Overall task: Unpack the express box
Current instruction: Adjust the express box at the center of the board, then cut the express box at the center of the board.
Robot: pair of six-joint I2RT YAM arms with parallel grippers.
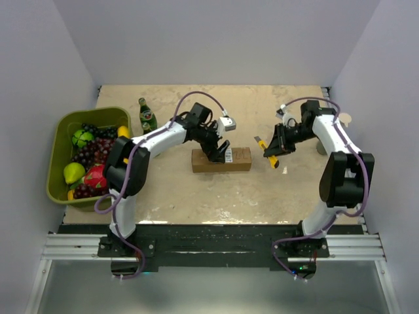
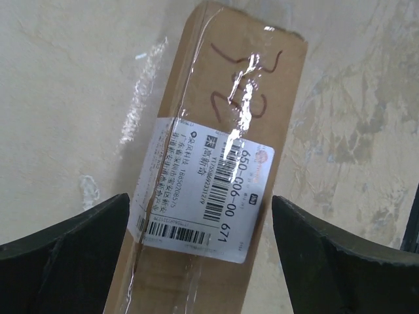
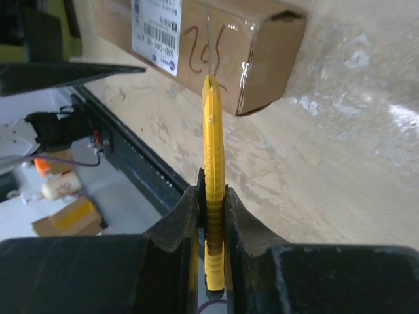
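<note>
The express box [image 1: 221,160], a long brown carton with a white printed label [image 2: 203,190] and clear tape along its top, lies flat mid-table. My left gripper [image 1: 219,152] hovers over its labelled part. It is open, and its black fingers [image 2: 65,261] stand on either side of the box [image 2: 249,78] with a gap showing on the right. My right gripper [image 3: 213,196] is shut on a slim yellow utility knife [image 3: 213,144]. The knife [image 1: 267,149] points at the taped right end of the box [image 3: 262,52], with its tip just short of the carton.
A green basket [image 1: 62,127] full of fruit stands at the left edge of the table. A green bottle [image 1: 147,118] stands behind the left arm. The black rail [image 1: 209,230] marks the near table edge. Walls close in at the back and on both sides.
</note>
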